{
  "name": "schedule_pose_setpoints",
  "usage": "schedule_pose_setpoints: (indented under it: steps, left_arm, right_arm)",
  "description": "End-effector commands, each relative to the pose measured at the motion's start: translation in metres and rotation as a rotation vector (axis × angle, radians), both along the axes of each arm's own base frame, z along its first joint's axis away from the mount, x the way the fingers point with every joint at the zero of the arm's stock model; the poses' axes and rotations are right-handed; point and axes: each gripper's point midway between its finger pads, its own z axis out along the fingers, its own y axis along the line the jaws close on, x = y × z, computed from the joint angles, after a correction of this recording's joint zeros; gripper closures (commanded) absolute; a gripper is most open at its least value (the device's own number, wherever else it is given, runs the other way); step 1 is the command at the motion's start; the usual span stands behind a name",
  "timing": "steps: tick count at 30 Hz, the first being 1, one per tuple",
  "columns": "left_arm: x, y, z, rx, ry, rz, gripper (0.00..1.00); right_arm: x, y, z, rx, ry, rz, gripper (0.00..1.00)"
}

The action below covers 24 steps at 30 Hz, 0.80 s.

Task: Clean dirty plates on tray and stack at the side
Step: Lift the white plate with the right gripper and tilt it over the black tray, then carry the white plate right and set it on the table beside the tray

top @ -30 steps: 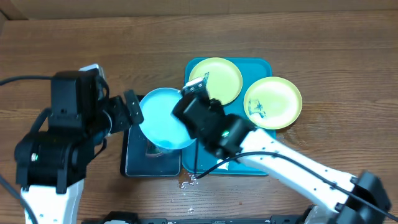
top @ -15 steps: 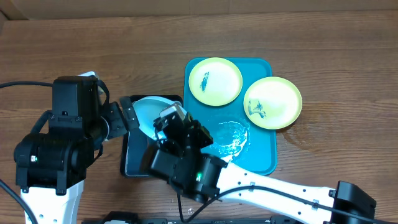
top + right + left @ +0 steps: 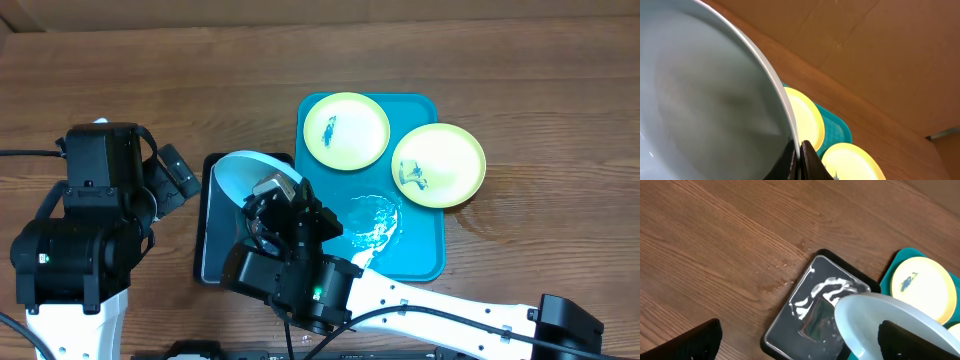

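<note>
— Only one pincer is on the pale blue-white plate (image 3: 240,178), just as a second ago. The left pincer (image 3: 178,175) has backed toward the left edge of the bench (image 3: 150,80), fingers spread with nothing between them.
— So what carries it?
— The right pincer (image 3: 801,155) alone, clenched on the rim. The plate has gone from nearly flat to steeply tilted over the black basin (image 3: 212,262), just left of the tray (image 3: 420,255).
— Meaning?
— I'd judge it's draining and close to ready for stacking on bare wood.
— And the rest?
— Unmoved. A yellow-green plate (image 3: 345,130) lies in the tray's far left corner and a second yellow-green plate (image 3: 438,165) overhangs its right rim. Both have dark smears. A puddle (image 3: 375,225) lies on the tray floor.
— Anything in the way?
— The left arm (image 3: 90,230) crowds the wood left of the basin, and there are drips (image 3: 780,275) just beyond the basin's far corner.
</note>
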Motion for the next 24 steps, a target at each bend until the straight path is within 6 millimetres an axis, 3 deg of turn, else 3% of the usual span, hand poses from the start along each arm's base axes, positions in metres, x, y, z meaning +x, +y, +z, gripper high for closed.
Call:
schedule_pose_setpoints:
  steps: [1,24]
  left_arm:
    - [0.0,0.005,0.006,0.004,-0.018,0.041,0.0]
    - [0.018,0.005,-0.015,0.008,0.073,0.04,0.0]
  right_arm:
    - [0.001,-0.004,0.019,0.023,-0.064,-0.034,0.96]
    - [-0.006,-0.001,0.024,-0.007,-0.089,-0.019,0.96]
